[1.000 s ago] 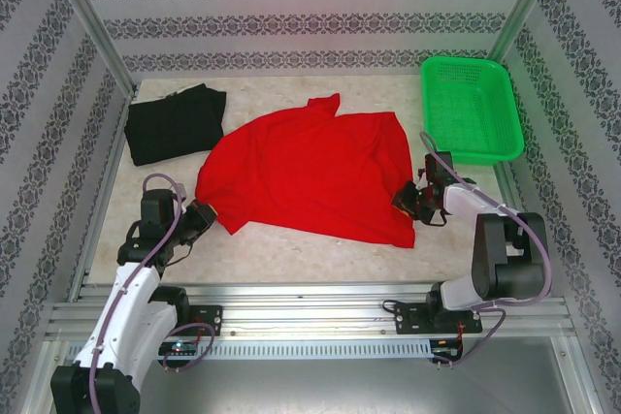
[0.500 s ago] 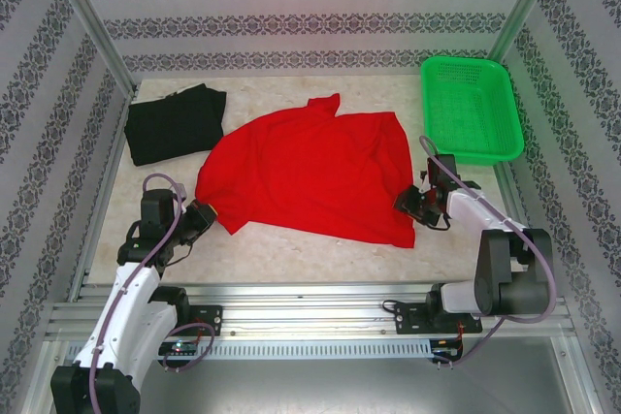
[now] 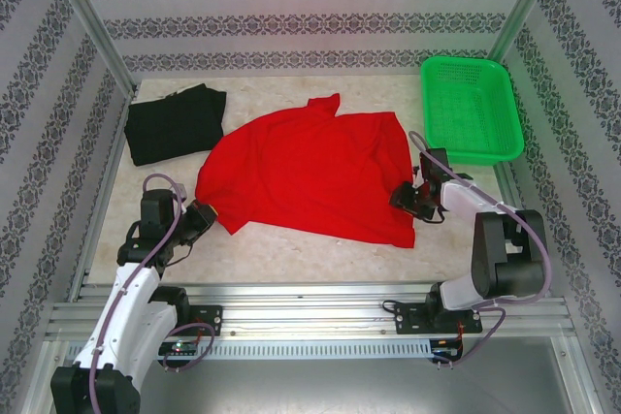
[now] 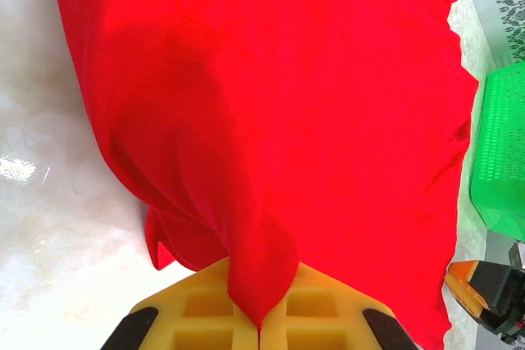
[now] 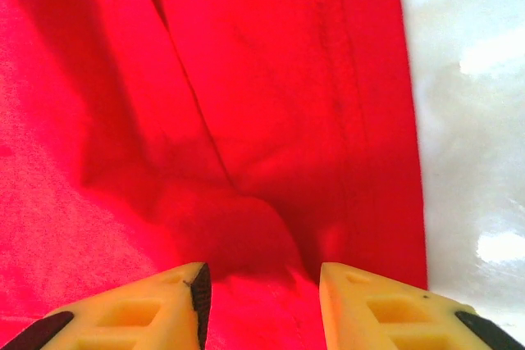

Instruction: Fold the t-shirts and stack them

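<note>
The red t-shirt [image 3: 310, 176] lay spread, rumpled, across the middle of the table [image 3: 291, 249], its bottom hem toward the right side. Its near left corner was drawn to a point and grasped in the left hand [image 3: 202, 212]. In the left wrist view that corner ran down between the clenched yellow fingers [image 4: 205, 309]. At the shirt's right edge, near the lower corner, the right hand [image 3: 403, 199] rested on the cloth in a released state. Its fingers [image 5: 156, 301] stood apart, with a low hump of red fabric and a stitched hem lying between and ahead of them. The black t-shirt [image 3: 175, 125] sat folded at the far left of the table, apart from the red one. A green mesh basket [image 3: 466, 109] stood at the far right corner.
</note>
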